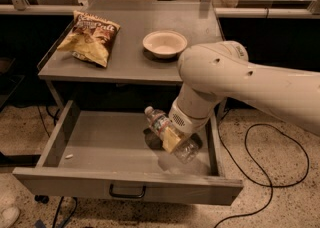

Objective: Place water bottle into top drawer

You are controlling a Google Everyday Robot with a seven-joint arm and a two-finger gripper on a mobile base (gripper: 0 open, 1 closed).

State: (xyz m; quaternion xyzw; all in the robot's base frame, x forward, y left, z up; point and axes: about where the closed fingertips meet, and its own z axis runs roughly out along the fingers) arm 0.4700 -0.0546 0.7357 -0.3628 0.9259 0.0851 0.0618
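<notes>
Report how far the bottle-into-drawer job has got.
Done: the wide grey metal top drawer stands open. In hand: the tool, over the drawer's right part, grips the clear plastic water bottle, tilted with its white cap up-left. Left: lower it, release, withdraw.

Nothing legible: chip bag (89, 37) print upper left unreadable, water bottle (159, 122) label too; gripper (171, 139) clamps it mid-frame.
</notes>
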